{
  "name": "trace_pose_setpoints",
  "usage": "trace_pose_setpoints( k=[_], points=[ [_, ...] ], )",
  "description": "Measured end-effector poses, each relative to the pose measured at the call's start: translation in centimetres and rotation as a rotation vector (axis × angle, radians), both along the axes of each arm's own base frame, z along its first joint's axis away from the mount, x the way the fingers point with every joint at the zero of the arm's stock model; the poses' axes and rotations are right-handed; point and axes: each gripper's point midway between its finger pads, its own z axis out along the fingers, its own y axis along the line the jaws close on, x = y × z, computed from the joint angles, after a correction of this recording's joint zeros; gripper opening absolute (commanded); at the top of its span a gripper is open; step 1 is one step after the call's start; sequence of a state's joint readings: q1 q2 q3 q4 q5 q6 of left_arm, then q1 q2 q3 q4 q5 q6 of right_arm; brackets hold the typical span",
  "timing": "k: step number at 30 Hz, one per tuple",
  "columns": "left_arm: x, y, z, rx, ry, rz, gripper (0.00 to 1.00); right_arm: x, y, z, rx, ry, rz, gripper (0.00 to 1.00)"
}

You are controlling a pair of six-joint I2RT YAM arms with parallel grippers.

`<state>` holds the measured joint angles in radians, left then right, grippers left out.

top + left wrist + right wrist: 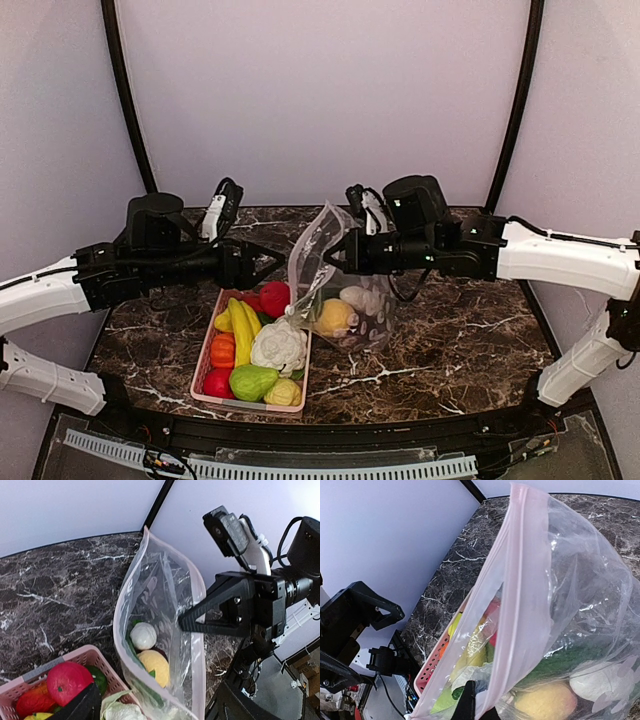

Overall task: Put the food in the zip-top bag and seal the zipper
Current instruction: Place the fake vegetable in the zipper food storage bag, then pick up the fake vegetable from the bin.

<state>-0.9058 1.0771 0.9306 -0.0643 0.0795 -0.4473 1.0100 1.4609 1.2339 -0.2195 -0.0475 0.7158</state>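
The zip-top bag (318,238) is standing beside the pink basket (245,406), its floppy, slippery rim being pinched upright by the right gripper (336,256); the left gripper (268,262) is hovering over the basket's far end, fingers apart. The stiffer zipper (520,580) strip is probably offering the surest hold.

Clear zip-top bag (580,570) fills view, zipper (517,595) diagonal; yellow-orange ball (545,704) inside; pink basket (431,667) behind.

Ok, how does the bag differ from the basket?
The zip-top bag is clear, held upright by its edge in the right gripper; the pink basket is slatted and lies flat on the table. The bag holds few pieces, the basket many. Both hold toy food.
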Motion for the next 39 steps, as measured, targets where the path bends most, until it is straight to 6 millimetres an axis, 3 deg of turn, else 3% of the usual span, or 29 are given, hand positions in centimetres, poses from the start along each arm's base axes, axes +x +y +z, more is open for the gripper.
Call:
trace_pose_setpoints(
  k=[8, 16, 20, 28, 33, 39],
  points=[
    [-2.5, 1.8, -6.0, 0.123, 0.180, -0.028, 0.83, 0.8, -1.4, -1.1, -0.047, -0.003, -0.055, 0.00],
    [-4.5, 2.8, -12.1, 0.182, 0.344, -0.043, 0.70, 0.9, -1.8, -1.0, -0.056, -0.011, -0.055, 0.00],
    [-5.0, 2.9, -12.7, 0.184, 0.374, -0.056, 0.59, 0.9, -1.8, -1.0, -0.056, -0.010, -0.054, 0.00],
    [-5.9, 2.9, -13.4, 0.219, 0.392, -0.071, 0.55, 0.9, -1.7, -1.2, -0.058, -0.006, -0.052, 0.00],
    [-6.2, 3.4, -14.4, 0.310, 0.390, -0.038, 0.59, 0.9, -1.6, -1.5, -0.063, -0.003, -0.052, 0.00],
    [-5.8, 3.9, -14.0, 0.370, 0.335, 0.024, 0.66, 0.9, -1.6, -1.5, -0.063, -0.003, -0.052, 0.00]
  ],
)
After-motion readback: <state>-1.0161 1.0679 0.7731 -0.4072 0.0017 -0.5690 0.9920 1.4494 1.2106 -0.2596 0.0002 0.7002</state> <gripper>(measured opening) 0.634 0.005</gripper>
